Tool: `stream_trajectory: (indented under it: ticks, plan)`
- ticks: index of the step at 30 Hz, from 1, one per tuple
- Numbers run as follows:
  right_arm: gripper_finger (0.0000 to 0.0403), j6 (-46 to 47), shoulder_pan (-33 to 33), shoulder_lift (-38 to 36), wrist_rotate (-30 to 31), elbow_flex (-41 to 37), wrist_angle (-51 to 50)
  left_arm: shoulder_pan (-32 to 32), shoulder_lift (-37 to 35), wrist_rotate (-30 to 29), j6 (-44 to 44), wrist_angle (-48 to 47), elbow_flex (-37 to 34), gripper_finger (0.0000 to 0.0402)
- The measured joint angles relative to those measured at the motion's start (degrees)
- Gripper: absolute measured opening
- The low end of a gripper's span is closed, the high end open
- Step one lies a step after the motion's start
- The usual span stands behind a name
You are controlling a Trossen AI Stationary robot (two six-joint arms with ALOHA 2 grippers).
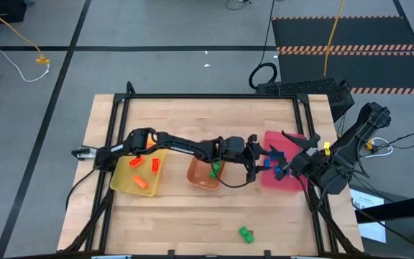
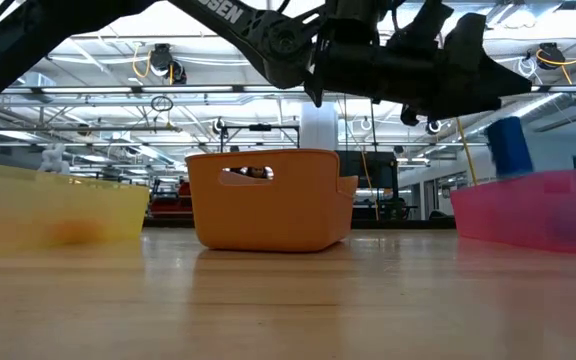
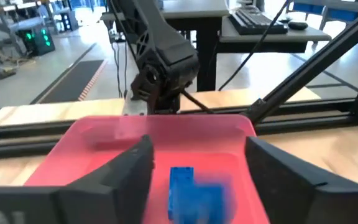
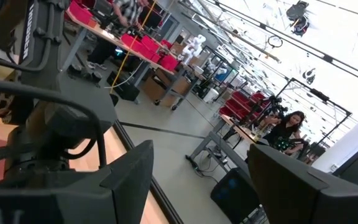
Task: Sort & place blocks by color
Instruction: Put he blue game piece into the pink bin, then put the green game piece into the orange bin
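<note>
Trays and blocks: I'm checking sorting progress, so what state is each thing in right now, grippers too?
Yellow tray: holds orange blocks.
Orange tray: holds a green block.
Pink tray: a blue block dropping into it, blurred.
Loose green block: on the table, unsorted.
Left gripper: open above the pink tray.
Right gripper: open, empty, at the pink tray's right side.

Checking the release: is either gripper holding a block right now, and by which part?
Nothing is held. The left gripper is open over the pink tray, the blue block dropping below its fingers. The right gripper is open, empty.
</note>
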Motion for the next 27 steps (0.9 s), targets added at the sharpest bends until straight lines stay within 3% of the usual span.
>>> stream_trajectory:
  ticks: [5,10,17,27]
  plan:
    - [0.0247,0.0,0.0,0.0,0.0,0.0,0.0,0.0,0.0,-0.2,-0.5,-1.0,0.0,0.0314]
    - [0.0247,0.0,0.0,0.0,0.0,0.0,0.0,0.0,0.0,-0.2,-0.5,-2.4,0.0,0.0333]
    - [0.0247,1.4,0.0,0.2,-0.3,-0.2,-0.2,-0.1,-4.5,-1.4,3.5,-12.8,0.0,0.029]
    - [0.0247,10.5,0.0,0.1,-0.3,-2.4,0.0,-1.8,-18.2,-10.4,7.7,-47.3,0.0,0.0204]
